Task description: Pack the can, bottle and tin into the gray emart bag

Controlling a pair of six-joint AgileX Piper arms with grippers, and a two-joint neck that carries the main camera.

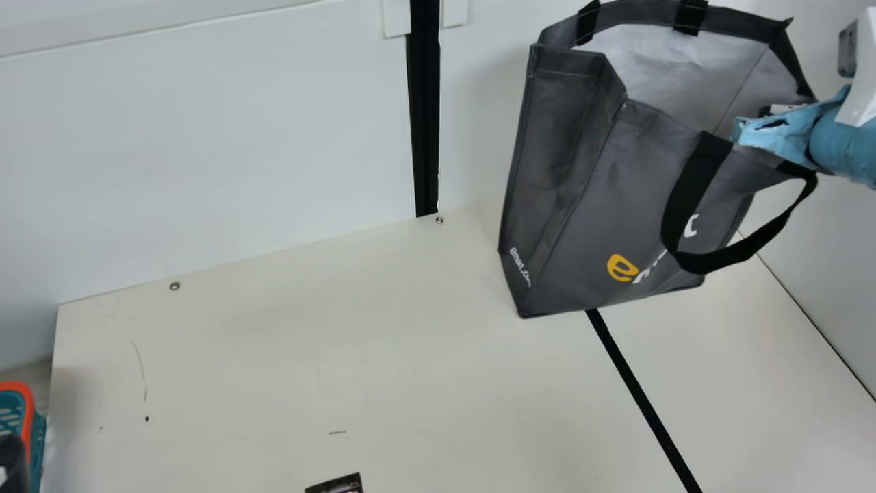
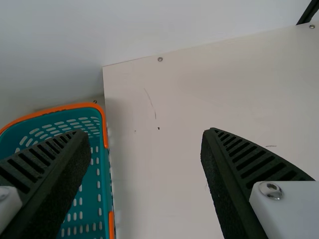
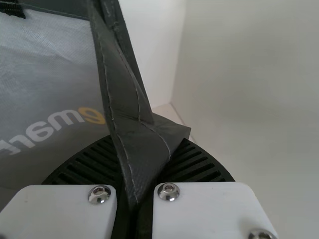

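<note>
At your main view's two o'clock, your right gripper [image 1: 777, 131] clamps the rim of the gray emart bag [image 1: 582, 178], whose mouth gapes. At eight, your left gripper [image 1: 12, 464] has its fingers spread by the teal basket [image 1: 37, 445]. At seven, a dark printed item [image 1: 339, 485] pokes in, partly cut off.

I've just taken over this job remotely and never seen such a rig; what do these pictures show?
Two robot arms work at a cream table. The main view comes from a neck camera between them, each wrist view from a camera on that arm. The right gripper pinches the rim of the open gray bag on the table. The left gripper is open and empty; a teal basket sits beside the table. At the main view's bottom edge lies a dark item I cannot identify.
</note>
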